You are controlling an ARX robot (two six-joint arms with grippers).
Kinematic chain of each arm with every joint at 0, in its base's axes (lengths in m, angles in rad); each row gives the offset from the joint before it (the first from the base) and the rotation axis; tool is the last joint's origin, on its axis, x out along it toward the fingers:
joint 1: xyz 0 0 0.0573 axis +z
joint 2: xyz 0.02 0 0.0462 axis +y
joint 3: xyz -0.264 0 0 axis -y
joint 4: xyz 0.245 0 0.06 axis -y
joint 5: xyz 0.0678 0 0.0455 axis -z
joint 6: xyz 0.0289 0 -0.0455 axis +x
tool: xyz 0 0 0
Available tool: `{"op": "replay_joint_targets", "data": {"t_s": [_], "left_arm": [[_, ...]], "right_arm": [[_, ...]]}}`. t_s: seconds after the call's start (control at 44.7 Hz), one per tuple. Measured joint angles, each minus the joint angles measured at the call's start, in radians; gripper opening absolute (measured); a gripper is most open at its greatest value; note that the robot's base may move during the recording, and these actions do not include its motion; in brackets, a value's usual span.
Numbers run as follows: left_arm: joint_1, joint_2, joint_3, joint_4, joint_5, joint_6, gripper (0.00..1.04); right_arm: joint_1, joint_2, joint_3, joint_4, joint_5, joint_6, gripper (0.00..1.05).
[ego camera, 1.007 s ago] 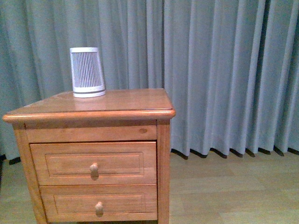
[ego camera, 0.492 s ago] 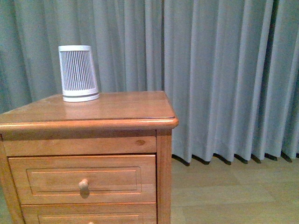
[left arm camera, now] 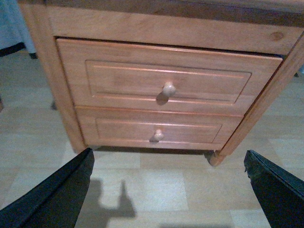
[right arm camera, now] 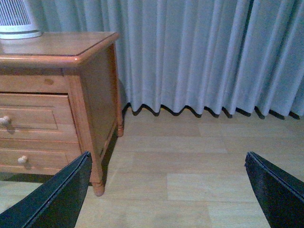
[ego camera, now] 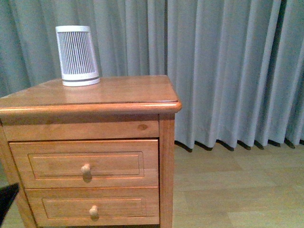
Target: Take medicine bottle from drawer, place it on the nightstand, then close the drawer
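The nightstand (ego camera: 118, 92) stands at the left, honey-brown, with two drawers. The upper drawer (ego camera: 57, 164) is shut, its round knob (ego camera: 86, 169) facing me. No medicine bottle shows in any view. In the left wrist view the drawer (left arm camera: 123, 80) and its knob (left arm camera: 168, 89) lie straight ahead. My left gripper (left arm camera: 167, 159) hangs open over the floor, short of the cabinet, with nothing between its black fingers (left arm camera: 61, 190). My right gripper (right arm camera: 167, 159) is also open and empty, out past the nightstand's side (right arm camera: 102, 80), with one finger (right arm camera: 275, 190) at the picture's edge.
A white-and-grey ribbed tapered cylinder (ego camera: 76, 56) stands on the top's back left. The lower drawer (ego camera: 118, 206) is shut. Grey curtains (ego camera: 228, 71) hang behind, down to a pale wood floor (ego camera: 237, 190). A dark edge (ego camera: 6, 202) shows at the front view's lower left corner.
The front view moved closer to the nightstand, which grew, slid left, dropped, then rose in the picture. A dark edge has come in at the lower left corner.
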Motion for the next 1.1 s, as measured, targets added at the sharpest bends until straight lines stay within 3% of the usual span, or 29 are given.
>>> {"op": "replay_joint_targets", "data": {"t_s": [0.157,0.604,0.85,1.096], "left_arm": [[-0.021,0.362,0.189,0.098,-0.008,0.01,0.98],[-0.102,0.706,0.463,0.122,-0.026,0.03,0.98],[-0.068,0.842,0.702,0.031,-0.056,0.011,0.98],[-0.039,0.922,0.816,-0.023,-0.047,0.011,0.98]], "right_arm": [[0.0,0.0,0.0,0.0,0.0,0.0,0.98],[0.0,0.0,0.0,0.0,0.0,0.0,0.98],[0.0,0.0,0.0,0.0,0.0,0.0,0.98],[0.0,0.0,0.0,0.0,0.0,0.0,0.98]]}}
